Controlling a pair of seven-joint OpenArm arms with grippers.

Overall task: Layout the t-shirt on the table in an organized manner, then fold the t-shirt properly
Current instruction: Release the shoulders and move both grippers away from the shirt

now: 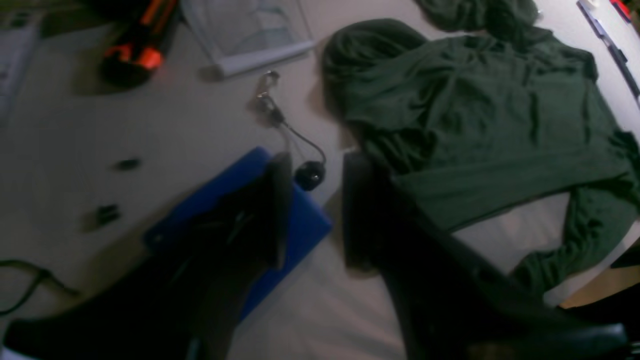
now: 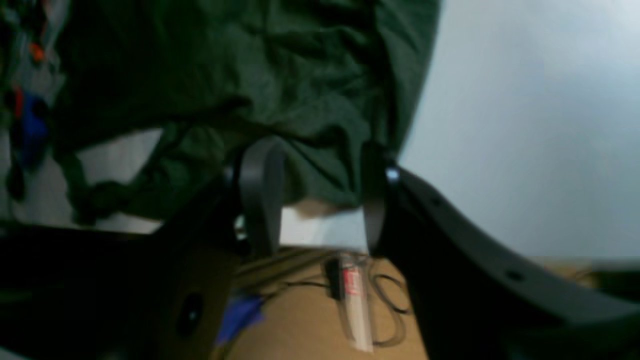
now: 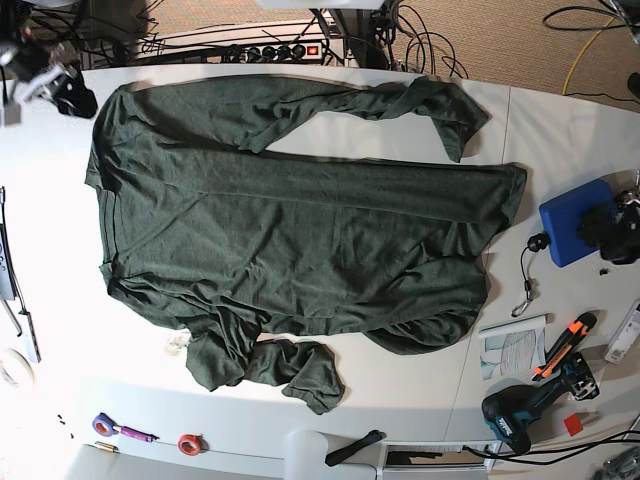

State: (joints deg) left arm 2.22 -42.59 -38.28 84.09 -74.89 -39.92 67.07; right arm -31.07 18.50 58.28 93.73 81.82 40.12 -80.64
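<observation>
Right now both grippers are clear of the cloth. The left gripper (image 1: 317, 160) has its jaws apart and empty, hanging over a blue box (image 3: 575, 220) and a clip-ended cord (image 3: 525, 275). A low sweep toward the shirt could snag the cord or shove the box.

The right gripper (image 2: 317, 150) also stands with jaws parted at the shirt's corner, right at the desk (image 3: 560, 130) edge. Cloth shows between the fingers, seemingly not pinched. A careless drag there may pull fabric over the rim.

The t-shirt (image 3: 300, 230) lies spread sideways across the middle of the desk. Its lower sleeve (image 3: 270, 365) is bunched and its upper sleeve (image 3: 400, 105) looped close to the far edge. Folding over either lump would likely trap creases.

Bare desk lies on the right gripper's side. Beyond the blue box, a drill (image 3: 510, 415) and an orange tool (image 3: 565, 340) crowd that corner.
</observation>
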